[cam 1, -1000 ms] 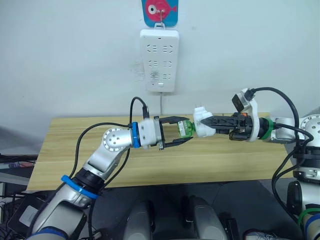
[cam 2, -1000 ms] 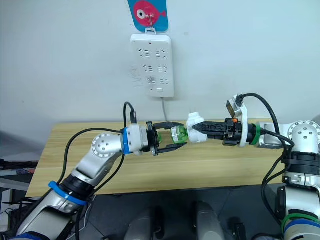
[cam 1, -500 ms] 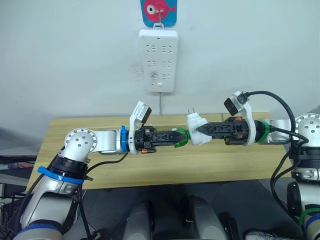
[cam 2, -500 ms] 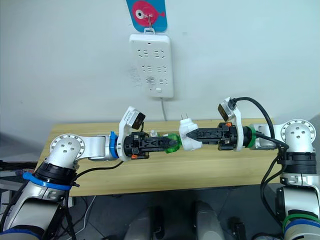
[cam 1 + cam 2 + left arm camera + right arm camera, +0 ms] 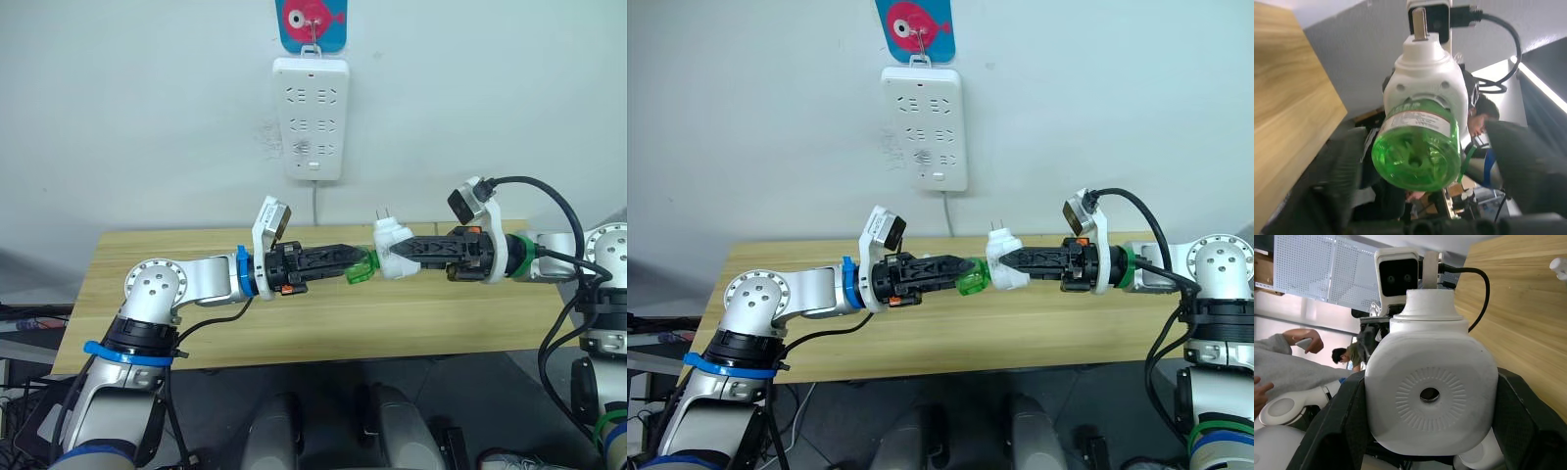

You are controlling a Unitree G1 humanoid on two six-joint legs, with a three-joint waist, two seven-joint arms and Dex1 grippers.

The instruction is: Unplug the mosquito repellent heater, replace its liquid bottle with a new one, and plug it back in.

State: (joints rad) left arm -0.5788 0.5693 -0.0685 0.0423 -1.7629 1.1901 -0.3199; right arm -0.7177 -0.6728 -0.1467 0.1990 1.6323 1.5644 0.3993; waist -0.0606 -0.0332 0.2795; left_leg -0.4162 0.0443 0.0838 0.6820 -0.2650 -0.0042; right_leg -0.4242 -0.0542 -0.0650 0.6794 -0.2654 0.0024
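- The right claw (image 5: 404, 251) is pinching the mosquito repellent heater (image 5: 392, 249) by its white body, one finger on each flank, holding it in the air above the table (image 5: 137, 294) with the two prongs (image 5: 383, 214) pointing up.
- The left claw (image 5: 361, 264) meets it from the other side, its fingers open around the green liquid bottle (image 5: 361, 269) that sticks out of the heater's underside; in the left wrist view the bottle's (image 5: 1418, 154) round base faces the camera with a dark finger on each side.
- Heater and bottle are joined, bridging the two claws, well below the white power strip (image 5: 312, 118) on the wall.
- Handling, as I judge it: both pieces look light and rigid. The heater's rounded, glossy shell could slip or twist in a two-finger pinch, so the flat sides are the better hold, clear of the prongs and the round vent (image 5: 1429, 394).
- The bottle appears to be thin clear plastic holding liquid. Grip its cylinder wall firmly without crushing and turn it along its own axis; pulling askew risks jamming the neck or spilling.
- A small white piece (image 5: 1559, 268) lies on the table nearby; I cannot tell what it is.
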